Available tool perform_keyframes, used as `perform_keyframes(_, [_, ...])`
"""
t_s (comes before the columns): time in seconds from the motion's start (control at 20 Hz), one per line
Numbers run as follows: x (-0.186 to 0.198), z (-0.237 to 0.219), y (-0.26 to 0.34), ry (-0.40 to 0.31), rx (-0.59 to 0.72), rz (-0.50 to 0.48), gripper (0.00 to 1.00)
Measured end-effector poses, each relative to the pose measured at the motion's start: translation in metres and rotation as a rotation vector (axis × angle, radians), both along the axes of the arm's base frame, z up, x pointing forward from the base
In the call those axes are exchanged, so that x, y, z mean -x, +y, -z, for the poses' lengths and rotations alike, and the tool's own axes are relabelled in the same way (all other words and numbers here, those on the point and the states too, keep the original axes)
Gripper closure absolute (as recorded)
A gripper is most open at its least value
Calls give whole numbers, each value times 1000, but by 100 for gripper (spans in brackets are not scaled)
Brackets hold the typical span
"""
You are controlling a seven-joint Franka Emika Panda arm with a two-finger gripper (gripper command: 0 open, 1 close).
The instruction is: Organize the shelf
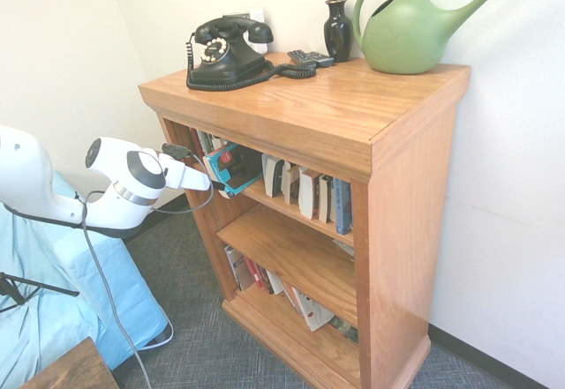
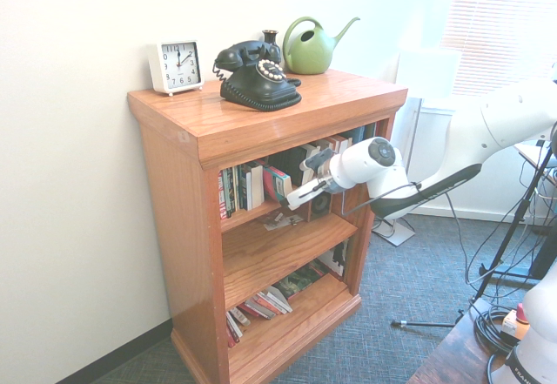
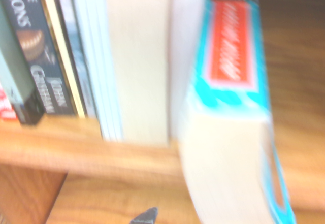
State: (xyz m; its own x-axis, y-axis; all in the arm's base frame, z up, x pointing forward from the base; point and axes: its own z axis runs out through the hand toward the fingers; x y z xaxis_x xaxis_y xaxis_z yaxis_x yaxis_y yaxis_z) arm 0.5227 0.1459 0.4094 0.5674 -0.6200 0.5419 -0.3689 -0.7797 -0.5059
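A: Reaching into the top tier of the warm orange-brown wooden shelf (image 1: 388,133) is the white arm's end effector (image 1: 214,175), fingers spread, at a tilted turquoise paperback with a red spine label (image 1: 237,167).

B: Holding it?

A: No. The shelf stands against the white wall, a black rotary telephone (image 1: 228,52) on top.

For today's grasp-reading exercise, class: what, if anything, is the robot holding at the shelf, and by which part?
Nothing. The gripper is right at the teal book leaning in the shelf's top tier, but no view shows a grip.
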Motion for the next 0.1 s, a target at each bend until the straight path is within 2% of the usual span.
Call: perform_keyframes(0.1, [19, 8, -11, 13, -9, 3, 0])
